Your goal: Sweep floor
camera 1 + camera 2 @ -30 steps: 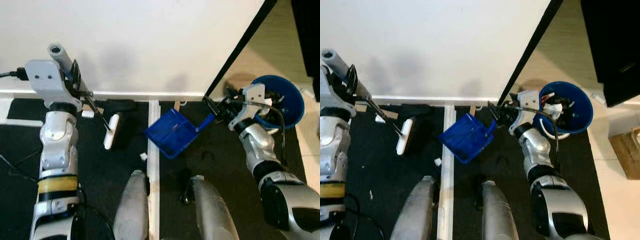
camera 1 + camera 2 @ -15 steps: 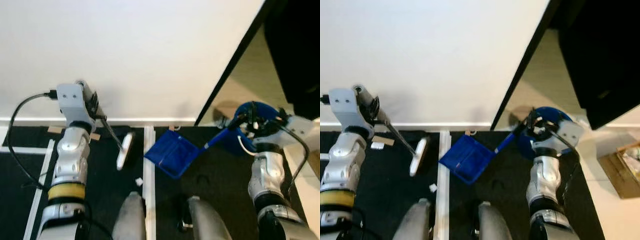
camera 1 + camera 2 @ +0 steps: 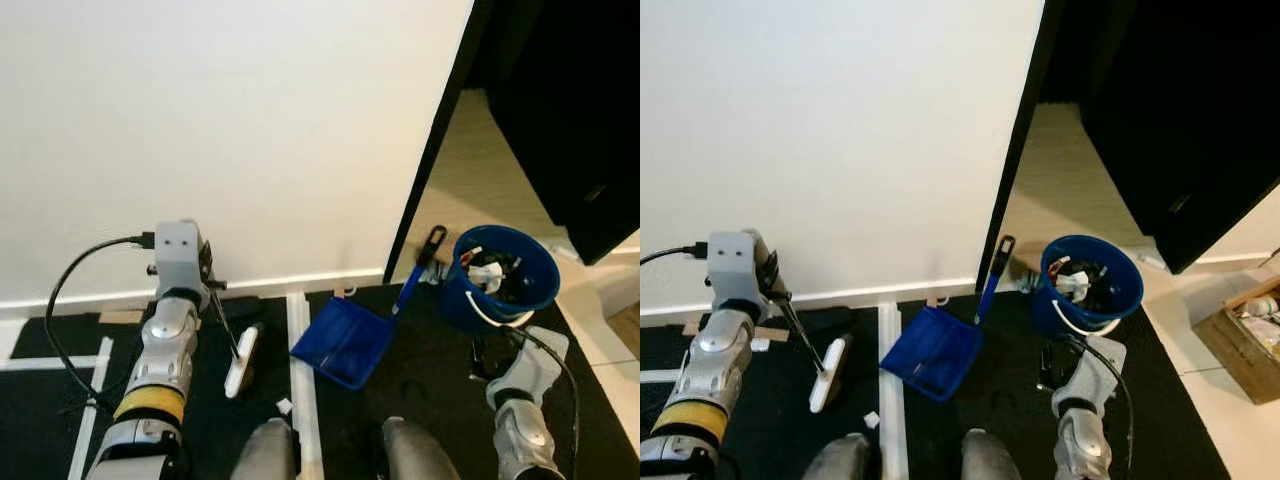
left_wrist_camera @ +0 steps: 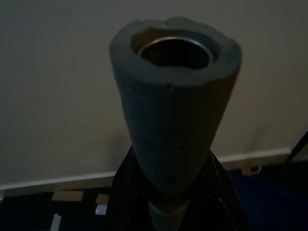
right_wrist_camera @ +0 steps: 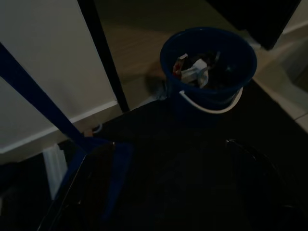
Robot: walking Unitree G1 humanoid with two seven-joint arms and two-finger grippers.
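Note:
My left gripper (image 3: 206,291) is shut on the thin shaft of a broom; its grey foam grip (image 4: 175,110) rises between the black fingers (image 4: 126,192). The white broom head (image 3: 240,361) rests on the black mat beside a white tape line. A blue dustpan (image 3: 345,342) sits on the mat, its long handle (image 3: 990,278) standing up clear of the black door frame. My right gripper (image 3: 1048,365) hangs low beside a blue bucket (image 3: 505,292) of rubbish, open, holding nothing; the wrist view shows its fingers (image 5: 84,190) spread apart.
A white wall with a baseboard runs ahead; a dark doorway opens at the right. A small white scrap (image 3: 283,405) lies near my feet and tan scraps (image 3: 120,317) lie by the baseboard. A cardboard box (image 3: 1252,330) stands on the far right floor.
My right gripper has let go of the dustpan handle and dropped lower; the dustpan now stands by itself clear of the door frame. The camera view has lifted. The left gripper keeps the broom.

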